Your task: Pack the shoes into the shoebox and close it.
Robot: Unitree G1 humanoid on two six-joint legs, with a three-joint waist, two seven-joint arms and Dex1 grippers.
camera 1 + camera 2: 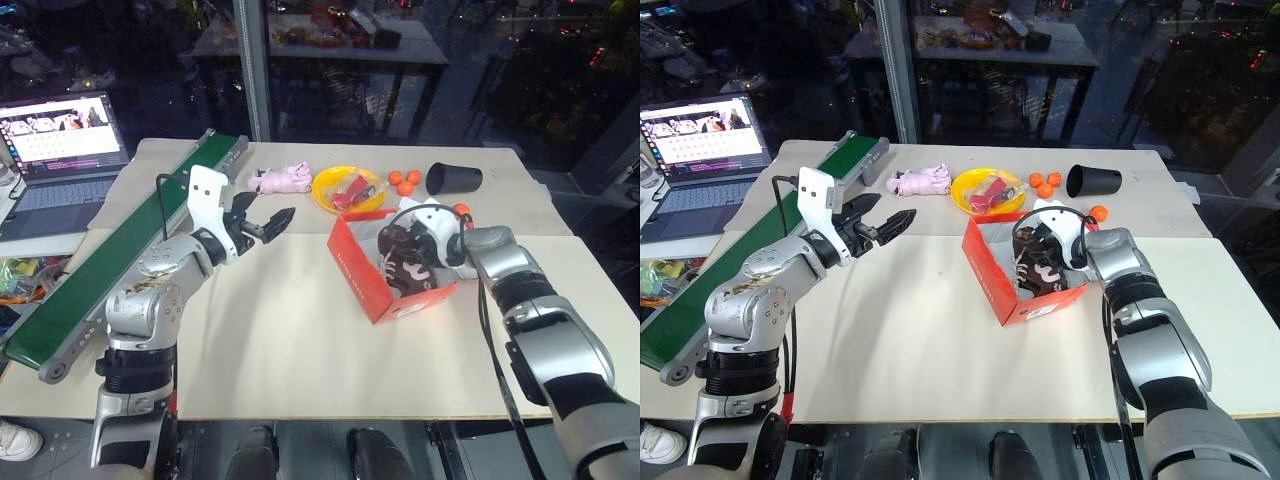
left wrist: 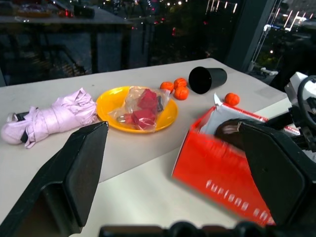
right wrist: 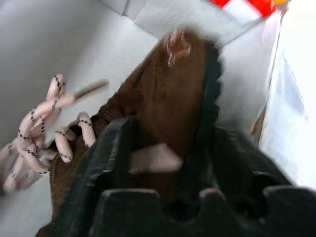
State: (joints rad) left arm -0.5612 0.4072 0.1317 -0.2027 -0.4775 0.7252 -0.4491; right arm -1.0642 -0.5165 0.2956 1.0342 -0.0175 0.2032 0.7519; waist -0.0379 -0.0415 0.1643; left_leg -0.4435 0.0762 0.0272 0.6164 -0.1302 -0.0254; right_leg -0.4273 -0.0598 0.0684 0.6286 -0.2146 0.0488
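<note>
The right gripper sits inside the shoebox, its black fingers straddling a dark brown shoe. Whether they still pinch it or have just let go, I cannot tell. The shoes lie in the white interior with pale laces spilling loose.

The risk, as I judge it: a lace or the shoe's edge could snag on a finger as the arm lifts out and drag the shoe back over the wall. The light cardboard box could also skid or tip.

The left gripper hovers with jaws spread wide, empty, well apart from the box.

Beyond lie a yellow bowl, a pink cloth bundle, small oranges and a black cup.
</note>
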